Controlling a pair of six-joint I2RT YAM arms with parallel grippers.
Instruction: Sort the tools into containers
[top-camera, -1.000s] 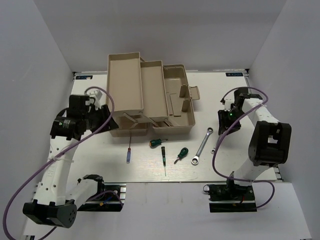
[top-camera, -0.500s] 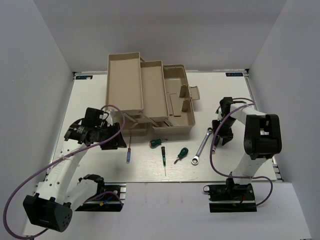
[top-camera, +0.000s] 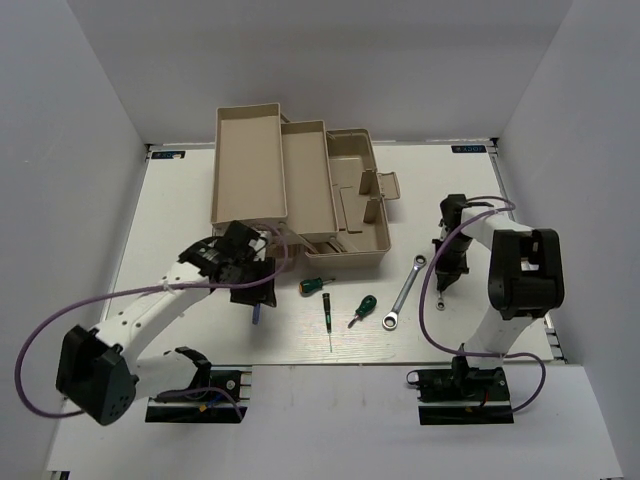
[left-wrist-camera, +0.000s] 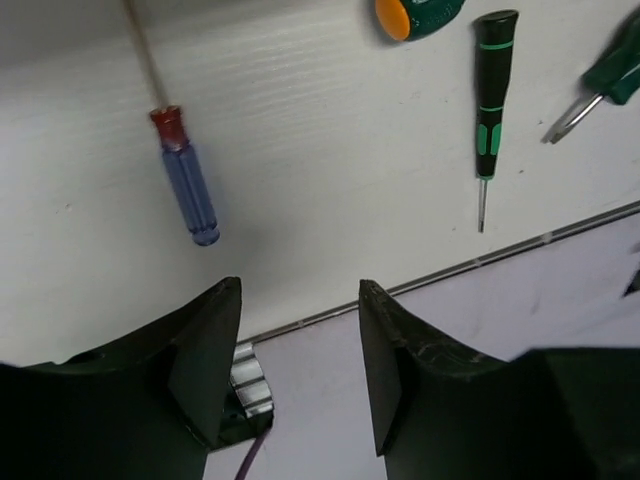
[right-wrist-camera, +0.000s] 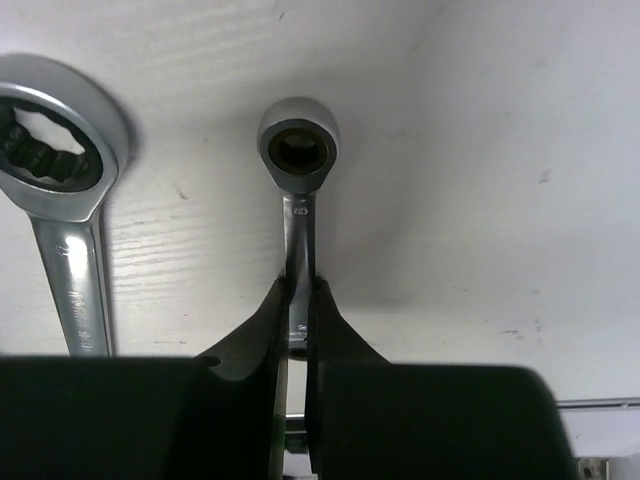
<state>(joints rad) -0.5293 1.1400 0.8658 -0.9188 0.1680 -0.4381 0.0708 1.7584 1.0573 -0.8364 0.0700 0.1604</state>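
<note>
The white counter (top-camera: 170, 220) carries the beige toolbox (top-camera: 250, 165), which stands open with its long trays stepped one beside the other. All the tools lie on the counter outside the toolbox, on its near side. The left arm reaches to the near-left corner of the toolbox. The left gripper (left-wrist-camera: 300, 290) is there above the counter with its two fingers spread apart and nothing between them. The right arm is to the right of the toolbox, folded down to the counter. The right gripper (right-wrist-camera: 298, 290) is pressed closed on the thin shaft of the short wrench (right-wrist-camera: 298, 170), whose ring head points away from the fingers. The long wrench (top-camera: 404, 292) lies slanted just beside the short one, on the side closer to the toolbox, and does not touch it. The blue-handled screwdriver (left-wrist-camera: 190, 190) lies in front of the toolbox's near-left corner, just beyond the left gripper, with its shaft pointing toward the toolbox. To the right of it, also in front of the toolbox, are the three green-handled screwdrivers. A stubby one with an orange end (top-camera: 317, 285) is nearest to the toolbox wall. A thin black and green one (top-camera: 328, 318) lies farther from the toolbox, and another short one (top-camera: 362, 309) lies between that one and the long wrench.
</note>
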